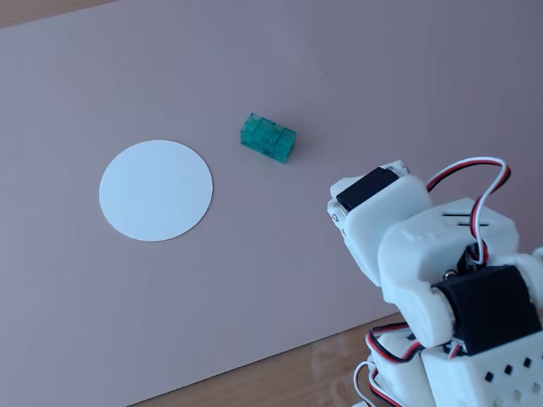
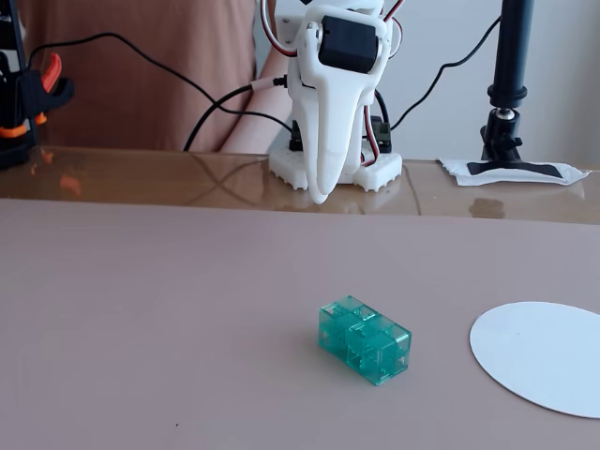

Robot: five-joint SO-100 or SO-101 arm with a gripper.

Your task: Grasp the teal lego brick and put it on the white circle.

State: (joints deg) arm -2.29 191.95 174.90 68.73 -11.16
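The teal lego brick [image 1: 268, 137] lies on the pink mat, apart from everything; it also shows in the other fixed view [image 2: 365, 340]. The white circle [image 1: 155, 190] lies flat on the mat a short way beside the brick, and is cut off by the frame edge in the other fixed view [image 2: 544, 356]. The arm [image 1: 424, 254] is folded back over its base at the mat's edge. My gripper [image 2: 322, 194] hangs pointing down, well back from the brick, with its jaws together and nothing in them.
The pink mat [image 1: 280, 288] covers most of a glossy wooden table [image 2: 141, 173]. A black camera stand [image 2: 512, 84] is behind the mat, beside the robot base. An orange and black device [image 2: 23, 94] and cables [image 2: 216, 94] lie at the back.
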